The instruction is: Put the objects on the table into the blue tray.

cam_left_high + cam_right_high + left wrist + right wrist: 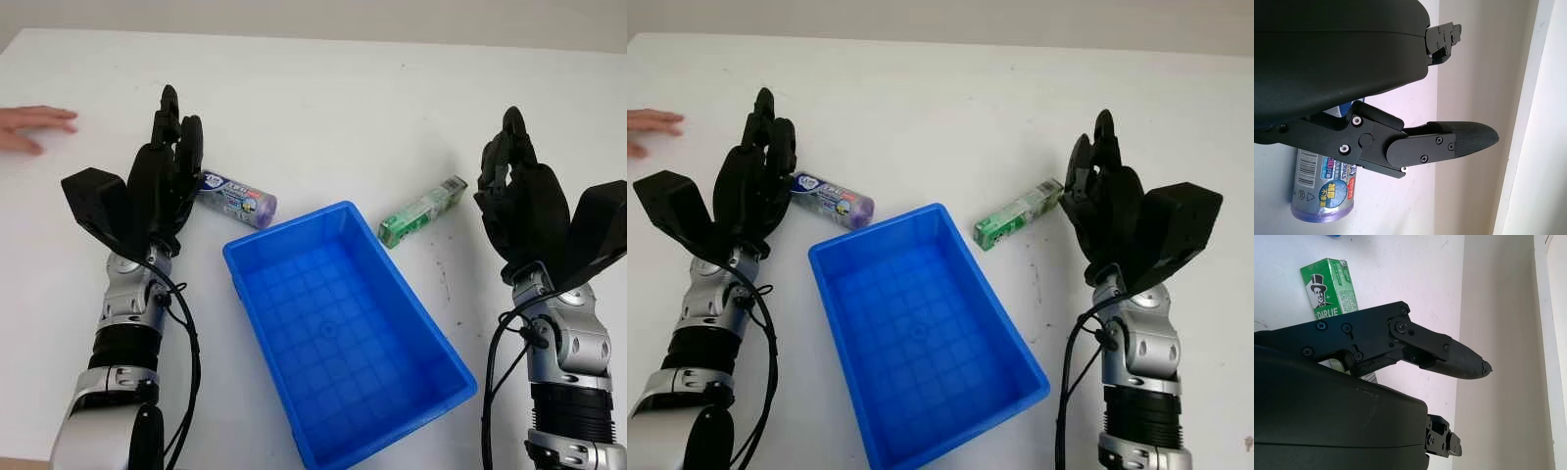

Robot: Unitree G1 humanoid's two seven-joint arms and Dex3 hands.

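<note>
Lying just beside the open left hand [168, 166], the roll [235, 197] sits near the blue tray [343, 323]; green box [422, 211] beside the open right hand [519, 191]

A white tabletop [323, 108] spreads across the scene, with a few small dark specks and scuffs [443, 279] on its right part. At the far left edge a person's fingers [34, 127] lie on it. Behind the tabletop's far edge runs a pale beige wall [392, 15].

roll [235, 199]: end behind left hand [167, 181] | person's hand [34, 127]: edge-cut
</note>
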